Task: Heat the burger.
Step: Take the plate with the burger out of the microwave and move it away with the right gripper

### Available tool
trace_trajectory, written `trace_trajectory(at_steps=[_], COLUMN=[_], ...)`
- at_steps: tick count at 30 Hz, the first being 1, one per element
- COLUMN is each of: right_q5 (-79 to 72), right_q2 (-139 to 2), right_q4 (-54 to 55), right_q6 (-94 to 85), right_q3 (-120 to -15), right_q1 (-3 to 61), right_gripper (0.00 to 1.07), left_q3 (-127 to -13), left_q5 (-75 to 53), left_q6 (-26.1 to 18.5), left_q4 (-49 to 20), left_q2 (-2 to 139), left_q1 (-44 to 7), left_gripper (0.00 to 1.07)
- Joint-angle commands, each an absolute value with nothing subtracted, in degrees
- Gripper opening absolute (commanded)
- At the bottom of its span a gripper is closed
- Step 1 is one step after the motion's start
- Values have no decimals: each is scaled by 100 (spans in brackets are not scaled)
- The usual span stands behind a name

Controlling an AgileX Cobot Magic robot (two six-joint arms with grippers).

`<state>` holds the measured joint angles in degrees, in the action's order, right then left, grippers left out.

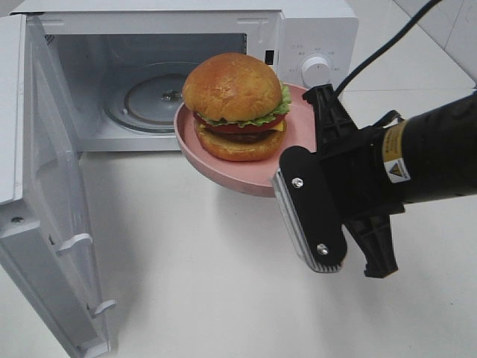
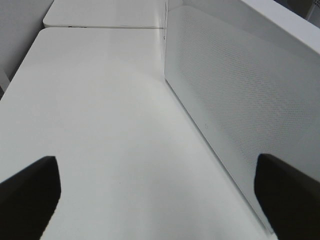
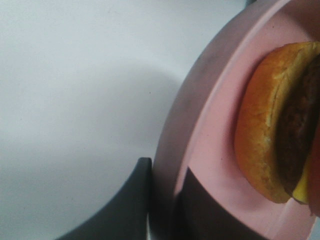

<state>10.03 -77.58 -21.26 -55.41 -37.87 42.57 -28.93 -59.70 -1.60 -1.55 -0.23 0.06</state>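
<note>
The burger (image 1: 235, 104) has a golden-brown bun, green lettuce and a red tomato layer. It sits on a pink plate (image 1: 223, 170) that is held in the air just in front of the open microwave (image 1: 313, 30). My right gripper (image 1: 319, 113) is shut on the plate's right rim. In the right wrist view the gripper (image 3: 167, 210) clamps the plate's edge (image 3: 210, 125), with the burger (image 3: 260, 135) close by. My left gripper (image 2: 160, 200) stands open over the bare table with nothing between its fingers.
The microwave door (image 1: 37, 186) is swung wide open at the left, and the glass turntable (image 1: 153, 97) shows inside. In the left wrist view the door's outer face (image 2: 240, 100) stands close beside the left gripper. White table (image 1: 209, 283) lies in front.
</note>
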Motion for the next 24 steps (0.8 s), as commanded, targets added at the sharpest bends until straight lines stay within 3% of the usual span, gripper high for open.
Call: trace_trajectory(at_steps=[1,24], right_q5=[1020,3197], right_q2=[-7156,-4710], right_q4=[-2183,-2871], right_q6=[-5483,-4148], right_q3=[-3529,-2853], right_q1=[4211,4211], right_gripper=[0,0], left_q3=[-2893,-2893], left_q5=[-5947,-5947], left_q6=[-115,-115], left_q4=[-166,-166], left_q2=[-143,-143], left_q1=[11,11], left_gripper=[98,98])
